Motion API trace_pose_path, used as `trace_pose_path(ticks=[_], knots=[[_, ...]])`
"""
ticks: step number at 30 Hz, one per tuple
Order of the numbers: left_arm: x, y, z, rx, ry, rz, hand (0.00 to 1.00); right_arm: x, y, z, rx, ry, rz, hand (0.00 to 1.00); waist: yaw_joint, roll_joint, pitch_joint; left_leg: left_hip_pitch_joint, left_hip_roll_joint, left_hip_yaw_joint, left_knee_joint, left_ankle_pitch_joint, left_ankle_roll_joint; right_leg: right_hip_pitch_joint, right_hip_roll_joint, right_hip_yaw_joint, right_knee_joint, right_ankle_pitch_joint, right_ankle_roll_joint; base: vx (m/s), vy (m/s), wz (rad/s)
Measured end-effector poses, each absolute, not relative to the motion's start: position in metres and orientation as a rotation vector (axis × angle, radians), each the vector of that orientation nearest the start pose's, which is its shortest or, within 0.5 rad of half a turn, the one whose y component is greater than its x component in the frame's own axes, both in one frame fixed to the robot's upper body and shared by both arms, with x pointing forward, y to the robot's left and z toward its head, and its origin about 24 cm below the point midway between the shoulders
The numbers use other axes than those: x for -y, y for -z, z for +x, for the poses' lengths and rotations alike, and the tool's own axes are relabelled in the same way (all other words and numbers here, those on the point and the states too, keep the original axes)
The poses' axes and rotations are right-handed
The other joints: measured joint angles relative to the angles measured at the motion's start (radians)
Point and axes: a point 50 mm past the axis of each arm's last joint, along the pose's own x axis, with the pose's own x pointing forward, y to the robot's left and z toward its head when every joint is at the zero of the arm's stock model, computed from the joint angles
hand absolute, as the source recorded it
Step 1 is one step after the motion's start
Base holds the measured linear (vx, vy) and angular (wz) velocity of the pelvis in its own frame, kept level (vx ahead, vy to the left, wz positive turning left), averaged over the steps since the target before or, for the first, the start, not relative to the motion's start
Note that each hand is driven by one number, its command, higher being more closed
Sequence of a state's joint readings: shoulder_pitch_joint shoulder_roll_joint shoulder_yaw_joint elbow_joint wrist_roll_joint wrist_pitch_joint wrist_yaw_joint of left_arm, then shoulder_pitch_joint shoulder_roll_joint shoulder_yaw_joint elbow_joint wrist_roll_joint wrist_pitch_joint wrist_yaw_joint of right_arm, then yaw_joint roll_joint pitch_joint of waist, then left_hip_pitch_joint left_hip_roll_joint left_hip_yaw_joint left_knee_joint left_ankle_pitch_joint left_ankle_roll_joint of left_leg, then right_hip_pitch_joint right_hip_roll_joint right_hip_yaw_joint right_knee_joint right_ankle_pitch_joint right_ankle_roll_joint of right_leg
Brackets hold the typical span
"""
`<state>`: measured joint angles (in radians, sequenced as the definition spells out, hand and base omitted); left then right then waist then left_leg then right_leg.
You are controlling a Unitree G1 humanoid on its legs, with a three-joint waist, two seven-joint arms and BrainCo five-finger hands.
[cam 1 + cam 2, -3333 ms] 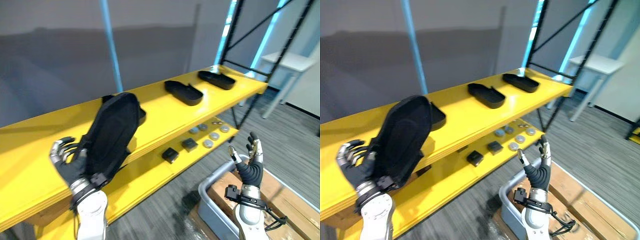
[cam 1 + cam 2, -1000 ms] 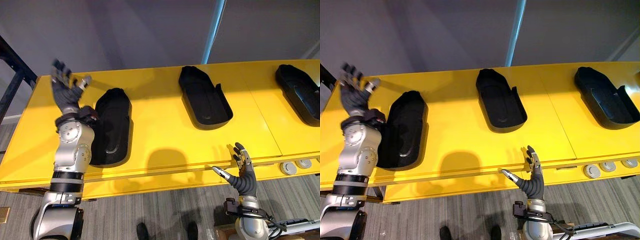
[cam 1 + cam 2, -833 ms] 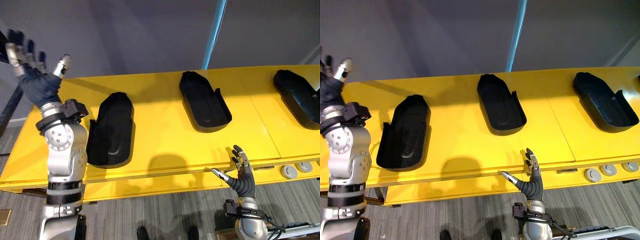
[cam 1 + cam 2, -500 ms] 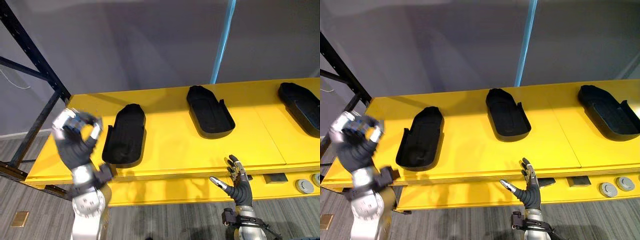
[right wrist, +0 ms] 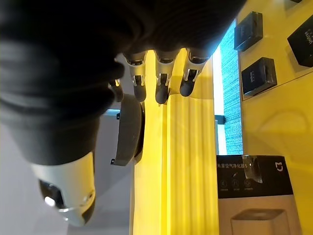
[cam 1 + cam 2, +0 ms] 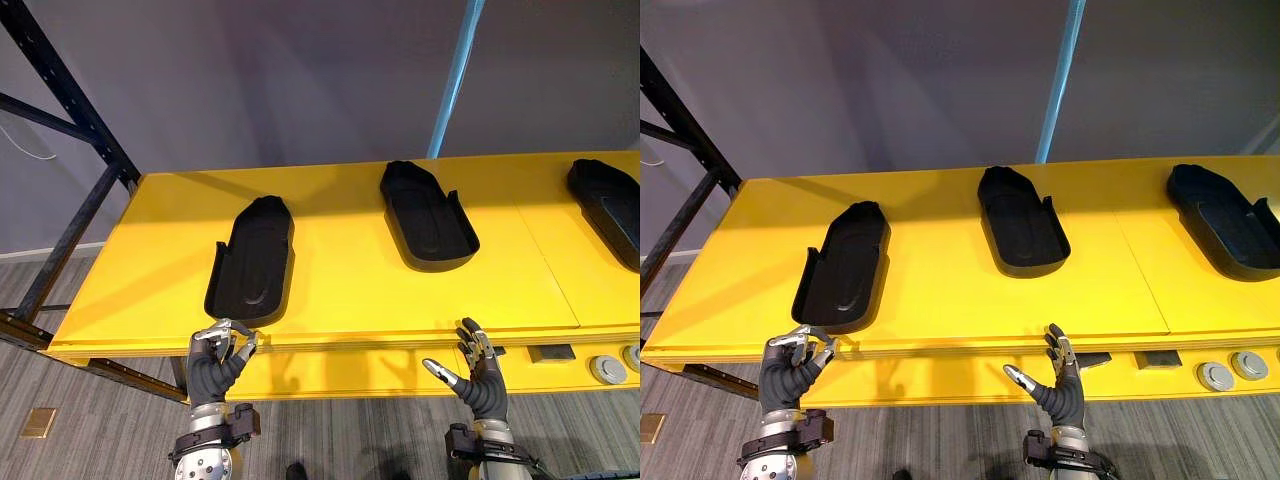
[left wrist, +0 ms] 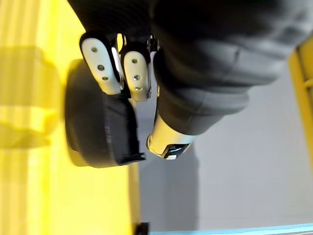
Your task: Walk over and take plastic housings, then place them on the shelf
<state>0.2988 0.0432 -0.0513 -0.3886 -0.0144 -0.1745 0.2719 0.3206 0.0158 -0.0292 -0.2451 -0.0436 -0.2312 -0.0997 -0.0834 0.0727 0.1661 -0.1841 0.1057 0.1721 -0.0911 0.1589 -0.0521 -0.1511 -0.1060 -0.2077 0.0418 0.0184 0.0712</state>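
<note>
Lying flat on the yellow shelf (image 6: 340, 300) are three shallow black plastic housings (image 6: 427, 217), well apart, with bare board between them. Below the shelf's front edge, the left hand (image 6: 215, 365) is curled and empty, and the right hand (image 6: 478, 380) is spread wide.

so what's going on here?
The left housing, middle housing and right housing lie spaced along the yellow shelf. The left hand is at the shelf's front edge by the left housing, fingers curled, empty. The right hand is open and empty, further right along the edge.
</note>
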Motion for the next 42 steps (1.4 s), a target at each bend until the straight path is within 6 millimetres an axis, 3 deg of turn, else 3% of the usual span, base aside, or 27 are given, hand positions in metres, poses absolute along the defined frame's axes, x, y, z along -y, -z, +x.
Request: trace_pose_path(ticks=[4, 10, 19, 28, 29, 33, 39, 41, 42], knots=[[-0.181, -0.081, 0.205, 0.258, -0.322, 0.007, 1.0, 0.176, -0.057, 0.19, 0.19, 0.211, -0.051, 0.0, -0.001, -0.011, 0.014, -0.009, 0.0, 0.016, 0.0, 0.001, 0.0, -0.018, 0.0, 0.009, 0.0, 0.004, -0.001, -0.02, 0.002, -0.11], [-0.189, -0.094, 0.232, 0.322, -0.368, 0.013, 1.0, 0.177, -0.064, 0.197, 0.237, 0.232, -0.046, 0.0, -0.018, -0.024, 0.03, -0.038, 0.0, 0.027, 0.0, 0.001, 0.001, -0.056, 0.0, 0.023, 0.001, 0.008, -0.002, -0.01, 0.002, -0.05], [-0.192, -0.113, 0.263, 0.387, -0.411, -0.009, 1.0, 0.174, -0.071, 0.208, 0.282, 0.218, -0.04, 0.0, -0.039, -0.024, 0.055, -0.038, 0.002, 0.042, 0.0, 0.001, 0.0, -0.064, 0.002, 0.035, 0.0, 0.01, -0.003, -0.01, 0.0, -0.05], [-0.196, -0.129, 0.286, 0.426, -0.439, 0.005, 1.0, 0.17, -0.075, 0.212, 0.306, 0.198, 0.001, 0.0, -0.037, -0.024, 0.067, -0.043, 0.006, 0.063, 0.0, 0.0, 0.0, -0.079, 0.007, 0.057, -0.001, 0.017, -0.006, -0.02, 0.004, -0.07], [-0.196, -0.13, 0.288, 0.43, -0.442, 0.003, 0.0, 0.17, -0.076, 0.212, 0.308, 0.197, 0.001, 0.0, -0.039, -0.024, 0.069, -0.042, 0.006, 0.063, 0.0, 0.0, 0.0, -0.079, 0.007, 0.057, -0.001, 0.018, -0.006, 0.0, 0.0, 0.0], [-0.195, -0.135, 0.285, 0.447, -0.454, -0.029, 0.0, 0.17, -0.076, 0.212, 0.317, 0.198, 0.001, 0.0, -0.04, -0.024, 0.073, -0.043, 0.006, 0.062, 0.0, 0.0, 0.0, -0.078, 0.007, 0.056, -0.002, 0.018, -0.005, 0.0, 0.002, 0.01], [-0.174, -0.156, 0.219, 0.615, -0.407, -0.144, 0.0, 0.178, -0.069, 0.209, 0.271, 0.234, -0.012, 0.0, -0.034, -0.025, 0.077, 0.031, 0.007, 0.081, 0.004, -0.008, -0.01, -0.003, 0.01, 0.069, -0.019, 0.018, -0.006, 0.01, 0.007, -0.04], [-0.175, -0.159, 0.206, 0.657, -0.392, -0.145, 0.0, 0.181, -0.064, 0.209, 0.247, 0.25, -0.013, 0.0, -0.019, -0.03, 0.077, 0.082, 0.022, 0.128, 0.032, -0.05, -0.023, 0.032, 0.02, 0.118, -0.022, 0.017, -0.006, -0.01, -0.002, -0.71], [-0.175, -0.162, 0.203, 0.679, -0.386, -0.145, 0.0, 0.186, -0.063, 0.207, 0.241, 0.27, -0.02, 0.0, -0.011, -0.034, 0.079, 0.078, 0.041, 0.145, 0.133, -0.114, -0.027, 0.048, 0.025, 0.155, -0.016, 0.017, -0.006, -0.06, -0.017, -1.07]])
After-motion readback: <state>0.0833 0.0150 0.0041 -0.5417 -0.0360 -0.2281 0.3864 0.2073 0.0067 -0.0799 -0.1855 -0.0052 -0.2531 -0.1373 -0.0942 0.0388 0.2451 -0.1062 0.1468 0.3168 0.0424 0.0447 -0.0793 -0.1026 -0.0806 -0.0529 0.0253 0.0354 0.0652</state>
